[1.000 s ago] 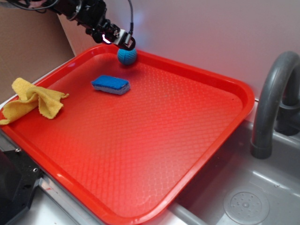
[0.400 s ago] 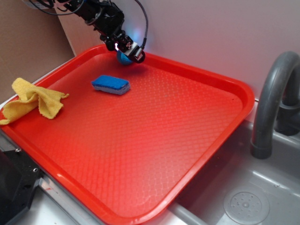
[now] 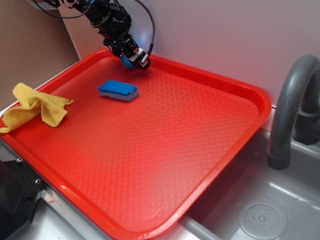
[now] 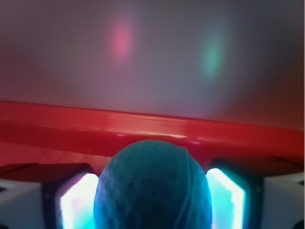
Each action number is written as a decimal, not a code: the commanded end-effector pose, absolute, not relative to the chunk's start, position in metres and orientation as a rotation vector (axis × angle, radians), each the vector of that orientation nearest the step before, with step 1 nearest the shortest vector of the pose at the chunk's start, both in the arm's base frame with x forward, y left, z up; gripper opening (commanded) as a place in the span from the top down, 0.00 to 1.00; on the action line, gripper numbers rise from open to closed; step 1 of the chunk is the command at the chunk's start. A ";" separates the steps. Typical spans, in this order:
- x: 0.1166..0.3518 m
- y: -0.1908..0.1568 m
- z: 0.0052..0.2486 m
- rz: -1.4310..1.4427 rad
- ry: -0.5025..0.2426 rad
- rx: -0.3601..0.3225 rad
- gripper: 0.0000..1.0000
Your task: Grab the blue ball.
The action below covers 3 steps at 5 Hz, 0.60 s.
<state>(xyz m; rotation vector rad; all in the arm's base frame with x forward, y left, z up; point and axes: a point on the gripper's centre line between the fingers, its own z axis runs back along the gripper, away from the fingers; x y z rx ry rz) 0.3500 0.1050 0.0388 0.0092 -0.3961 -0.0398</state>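
The blue ball [image 4: 152, 186], a teal textured sphere, fills the bottom centre of the wrist view between the two glowing pads [image 4: 78, 200], just before the red tray's far rim [image 4: 143, 124]. In the exterior view my gripper [image 3: 134, 59] is down over the ball [image 3: 127, 61] at the tray's far left rim, and only a sliver of teal shows under the black fingers. The jaws stand open, one on each side of the ball, and no gap shows between the pads and the ball's sides.
A flat blue sponge [image 3: 118, 90] lies on the red tray [image 3: 165, 140] just in front of the gripper. A yellow cloth [image 3: 35, 107] is bunched at the tray's left edge. The wall is close behind the rim. A grey faucet [image 3: 290, 110] and a sink drain [image 3: 262, 217] are at the right.
My gripper has come down from above the ball and now straddles it, covering most of it in the exterior view. The sponge and the cloth have not moved.
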 end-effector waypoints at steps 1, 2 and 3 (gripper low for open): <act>0.340 0.078 0.115 0.048 -0.434 0.237 1.00; 0.301 0.049 0.165 0.217 -0.420 0.280 1.00; 0.256 0.028 0.213 0.401 -0.470 0.288 1.00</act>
